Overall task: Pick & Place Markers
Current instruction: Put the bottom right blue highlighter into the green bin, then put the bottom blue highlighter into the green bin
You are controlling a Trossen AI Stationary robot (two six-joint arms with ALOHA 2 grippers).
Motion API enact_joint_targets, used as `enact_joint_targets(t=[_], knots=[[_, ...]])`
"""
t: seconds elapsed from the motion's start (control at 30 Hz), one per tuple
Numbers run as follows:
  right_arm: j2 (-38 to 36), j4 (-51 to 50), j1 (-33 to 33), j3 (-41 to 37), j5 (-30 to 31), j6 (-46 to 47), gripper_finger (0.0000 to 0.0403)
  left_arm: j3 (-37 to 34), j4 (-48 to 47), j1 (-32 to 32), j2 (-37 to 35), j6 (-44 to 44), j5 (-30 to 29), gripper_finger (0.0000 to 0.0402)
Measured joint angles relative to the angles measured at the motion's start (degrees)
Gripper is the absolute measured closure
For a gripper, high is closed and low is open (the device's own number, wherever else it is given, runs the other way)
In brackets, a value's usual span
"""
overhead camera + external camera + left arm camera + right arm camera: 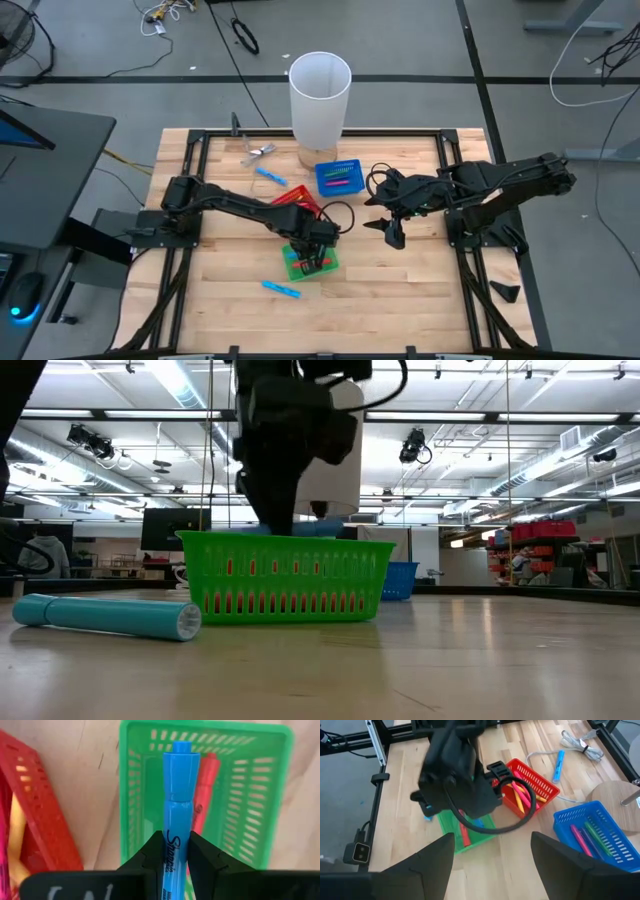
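From above, the left arm covers most of the green basket (pixel 308 262), so its contents are hard to read there; only the rim, part of the floor and streaks of red and blue show past the left gripper (pixel 313 252). The left wrist view fills the gap: the gripper (pixel 176 851) is clamped narrowly on a blue marker (pixel 177 795) held over the green basket (pixel 260 785), with a red marker (pixel 205 790) lying inside just beside it. The marker's lower end is cut off by the picture's bottom edge. At table height the dark gripper (pixel 275 490) dips behind the basket's front wall (pixel 285 590), and red shows through the slots.

A red basket (pixel 293 198) sits at about 11 o'clock from the green one, partly under the arm; the right wrist view shows yellow and pink markers (pixel 522 795) in it. The blue basket (pixel 338 177), at 1 o'clock from the green one, holds pink and green markers (pixel 590 837); its far corner is cut off in the right wrist view.

Loose on the desk (pixel 420 290), one light blue marker (pixel 281 289) lies at 7 o'clock from the green basket and another (pixel 270 177) at 11 o'clock, past the red basket. A tall white cylinder (pixel 320 95) stands at the desk's 12 o'clock edge.

The right gripper (pixel 393 235) hangs over the desk at 3 o'clock, fingers spread wide and empty.
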Motion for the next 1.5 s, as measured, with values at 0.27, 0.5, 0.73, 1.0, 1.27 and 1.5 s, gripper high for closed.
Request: enact_joint_targets(t=[0.27,0.5,0.73,1.0,1.27,1.5], knots=[[0.00,-0.06,0.00,0.00,-0.02,0.74,0.0140,-0.04,0.99,0.06,1.47,1.21,-0.39,0.0328],[0.00,-0.12,0.00,0.00,-0.03,0.36,0.0140,-0.02,1.13,0.21,1.39,1.25,1.67,0.0255],[0.00,-0.54,0.00,0.00,-0.04,0.26,0.0140,-0.02,1.22,0.21,1.39,1.27,2.58,0.0214],[-6.14,1.83,1.71,-4.84,5.20,0.49,0.0140,-0.02,5.61,-1.55,-2.39,3.53,0.96,0.0213],[-24.02,19.35,5.10,-28.64,8.95,11.31,0.0140,0.09,15.21,-3.77,-7.51,9.46,-6.55,0.0220],[-34.60,27.87,8.46,-48.12,11.48,17.22,0.0140,0.07,17.68,-3.70,-9.93,12.10,-7.10,0.0220]])
